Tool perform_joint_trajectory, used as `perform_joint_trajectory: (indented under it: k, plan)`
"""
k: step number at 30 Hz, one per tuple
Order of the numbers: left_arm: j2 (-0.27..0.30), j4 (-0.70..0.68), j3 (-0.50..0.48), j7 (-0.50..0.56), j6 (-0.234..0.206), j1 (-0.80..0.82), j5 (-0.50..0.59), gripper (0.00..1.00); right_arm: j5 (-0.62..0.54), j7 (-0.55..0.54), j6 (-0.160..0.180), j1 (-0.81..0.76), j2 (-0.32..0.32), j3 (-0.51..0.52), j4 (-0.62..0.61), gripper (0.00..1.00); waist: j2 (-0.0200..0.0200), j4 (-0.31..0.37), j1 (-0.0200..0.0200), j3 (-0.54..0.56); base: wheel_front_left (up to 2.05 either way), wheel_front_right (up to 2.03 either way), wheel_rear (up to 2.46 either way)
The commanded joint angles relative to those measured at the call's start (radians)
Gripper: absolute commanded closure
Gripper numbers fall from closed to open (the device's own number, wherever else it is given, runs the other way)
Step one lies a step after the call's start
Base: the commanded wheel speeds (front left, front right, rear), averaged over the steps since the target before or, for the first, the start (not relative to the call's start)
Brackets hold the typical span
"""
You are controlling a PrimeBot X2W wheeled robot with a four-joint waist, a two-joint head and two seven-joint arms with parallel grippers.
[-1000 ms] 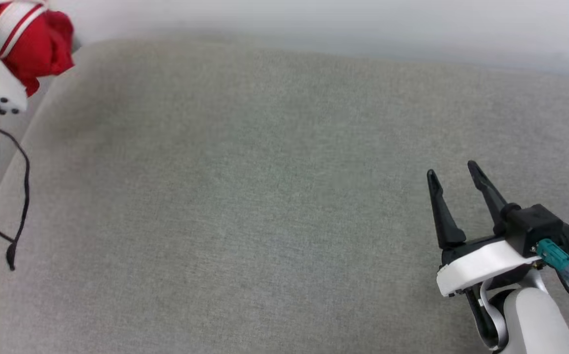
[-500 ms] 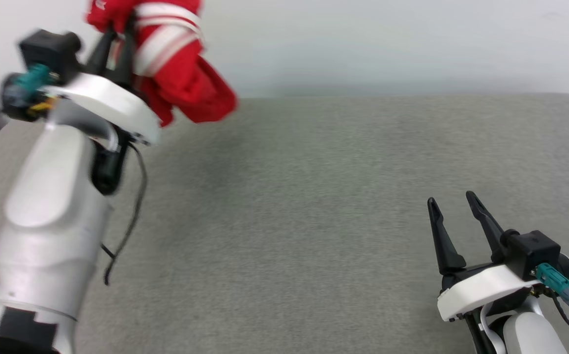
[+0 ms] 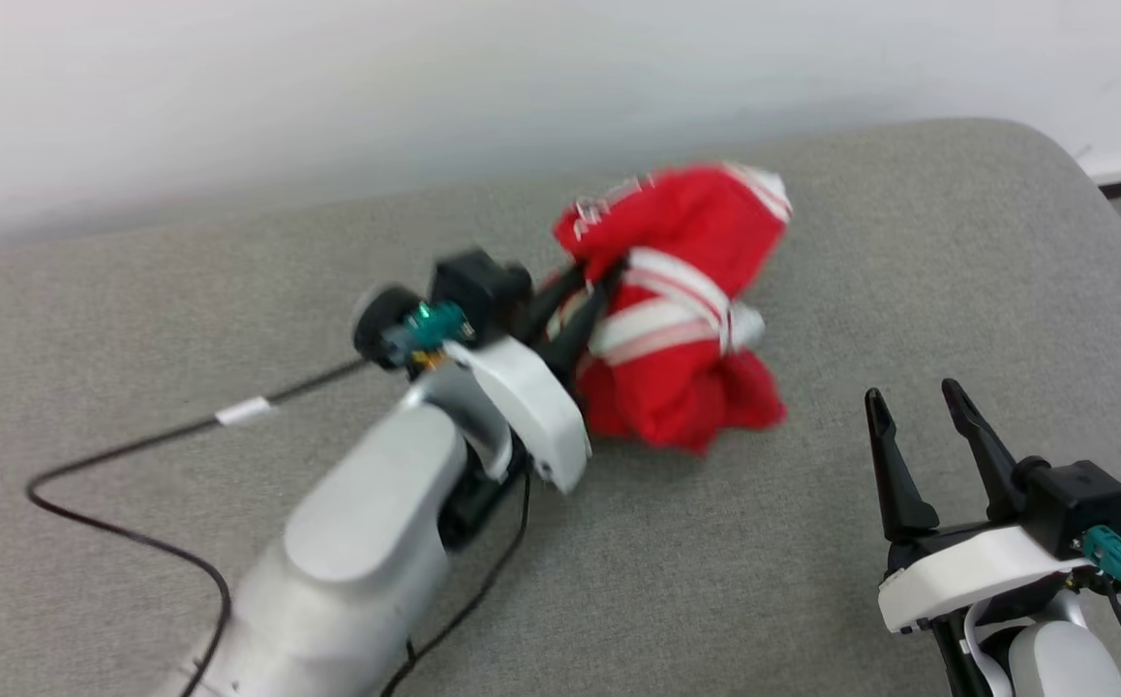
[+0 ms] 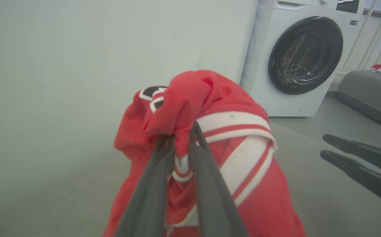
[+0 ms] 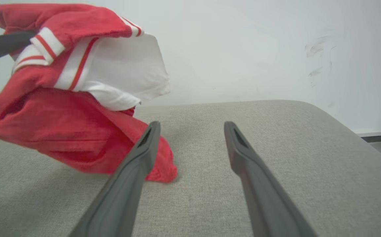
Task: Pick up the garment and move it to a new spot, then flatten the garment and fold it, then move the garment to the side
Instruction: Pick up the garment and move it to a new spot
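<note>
The garment (image 3: pixel 686 319) is a bunched red jersey with white sleeves and red-and-white stripe trim, hanging just above the grey cushioned surface (image 3: pixel 231 290) near its middle. My left gripper (image 3: pixel 585 295) is shut on a fold of it. In the left wrist view its fingers pinch the red cloth (image 4: pixel 207 112) near the striped band. In the right wrist view the garment (image 5: pixel 65 108) hangs at the upper left, its lowest fold clear of the surface. My right gripper (image 3: pixel 909 402) stands open at the lower right with nothing between its fingers (image 5: pixel 134 171).
A black cable (image 3: pixel 115 455) trails across the surface left of my left arm. A pale wall rises behind the surface. In the left wrist view a white washing machine (image 4: pixel 302 56) and a grey cushion (image 4: pixel 368 95) with clothes stand beyond the surface.
The head camera has swung. My left arm has carried the garment from the far left edge to the middle of the surface and lower. The right gripper has shifted and turned somewhat.
</note>
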State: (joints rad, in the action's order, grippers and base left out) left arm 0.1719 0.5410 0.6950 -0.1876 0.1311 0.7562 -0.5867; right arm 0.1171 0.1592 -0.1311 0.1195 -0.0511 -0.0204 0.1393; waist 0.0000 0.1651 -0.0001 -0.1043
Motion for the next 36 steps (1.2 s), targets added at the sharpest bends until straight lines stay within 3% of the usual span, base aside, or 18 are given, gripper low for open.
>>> perform_joint_trajectory:
  k: [1, 9, 10, 11, 12, 17, 21, 29, 36]
  plan:
    - [0.002, 0.001, 0.025, 0.003, -0.001, -0.028, -0.005, 1.0, 0.005, 0.008, 0.001, 0.003, 0.001, 0.004, -0.003, 0.0, 0.0, 0.016, 0.0001, -0.024, 0.0, 0.0, 0.0]
    - [0.021, 0.07, 0.168, 0.044, -0.001, -0.143, -0.04, 1.0, 0.014, 0.024, 0.001, 0.02, 0.001, 0.021, 0.014, 0.0, 0.0, 0.012, 0.0001, -0.064, 0.0, 0.0, 0.0]
    - [0.025, 0.078, 0.176, 0.036, -0.001, -0.149, -0.041, 0.74, 0.014, 0.025, 0.001, 0.023, 0.001, 0.021, 0.016, 0.0, 0.0, 0.008, 0.0001, -0.066, 0.0, 0.0, 0.0]
    - [0.027, 0.085, 0.184, 0.029, -0.001, -0.154, -0.042, 0.32, 0.013, 0.027, 0.001, 0.024, 0.001, 0.022, 0.019, 0.0, 0.0, 0.002, 0.0001, -0.067, 0.0, 0.0, 0.0]
    - [0.026, 0.087, 0.189, 0.017, -0.001, -0.155, -0.039, 0.0, 0.013, 0.028, 0.001, 0.025, 0.001, 0.024, 0.02, 0.0, 0.0, -0.005, 0.0001, -0.067, 0.0, 0.0, 0.0]
    - [0.019, 0.048, 0.168, -0.056, -0.009, -0.139, -0.021, 0.0, 0.003, 0.03, 0.001, 0.024, 0.001, 0.036, 0.029, 0.0, 0.0, -0.047, 0.0001, -0.039, 0.0, 0.0, 0.0]
    - [0.02, -0.037, 0.105, -0.076, -0.05, -0.161, -0.006, 0.0, -0.006, 0.021, 0.001, 0.009, 0.001, 0.049, 0.028, 0.0, 0.0, -0.085, 0.0001, -0.006, 0.0, 0.0, 0.0]
    - [0.047, -0.251, -0.163, -0.077, -0.182, -0.3, 0.046, 0.0, -0.015, 0.001, 0.001, -0.021, 0.001, 0.073, 0.011, 0.0, 0.0, -0.154, 0.0001, 0.038, 0.0, 0.0, 0.0]
    - [0.082, -0.317, -0.359, -0.078, -0.229, -0.447, 0.094, 0.0, -0.015, -0.012, 0.001, -0.047, 0.001, 0.08, -0.001, 0.0, 0.0, -0.19, 0.0001, 0.071, 0.0, 0.0, 0.0]
